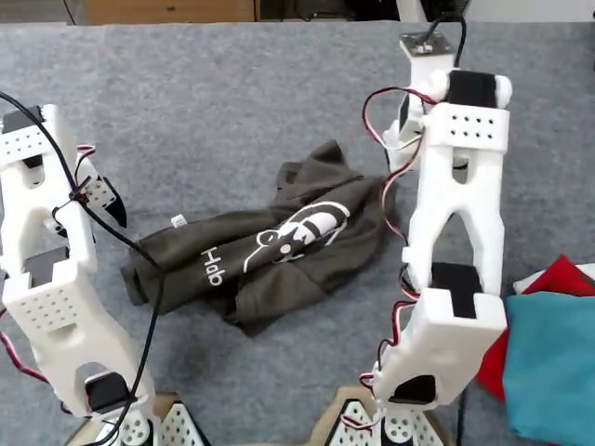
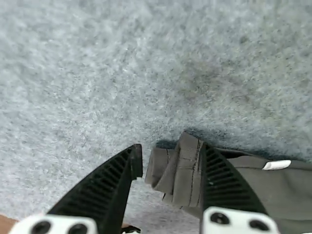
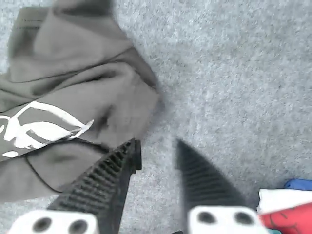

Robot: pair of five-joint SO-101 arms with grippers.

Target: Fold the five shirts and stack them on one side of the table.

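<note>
Left gripper (image 2: pixel 170 158) was part open, jaws straddling the bunched edge of the dark olive shirt (image 1: pixel 270 246), not clamped. Right gripper (image 3: pixel 157 151) hung released over grey bench (image 1: pixel 186 111) beside it. Shirt lay crumpled mid-frame in high view.

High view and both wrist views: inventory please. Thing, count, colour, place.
olive shirt: 1, dark olive with white print, crumpled mid-table between the arms
teal shirt: 1, teal, right edge of the table, on top of the red one
red shirt: 1, red, partly under the teal shirt
white cloth: 1, white, next to the red shirt
table cover: 1, grey, across the whole table
wooden furniture: 1, brown, beyond the far edge
arms: 2, white, either side of the olive shirt
left claw: 1, black, open, straddling a bunched end of the olive shirt
right claw: 1, black, open, over bare cover beside the olive shirt
</note>
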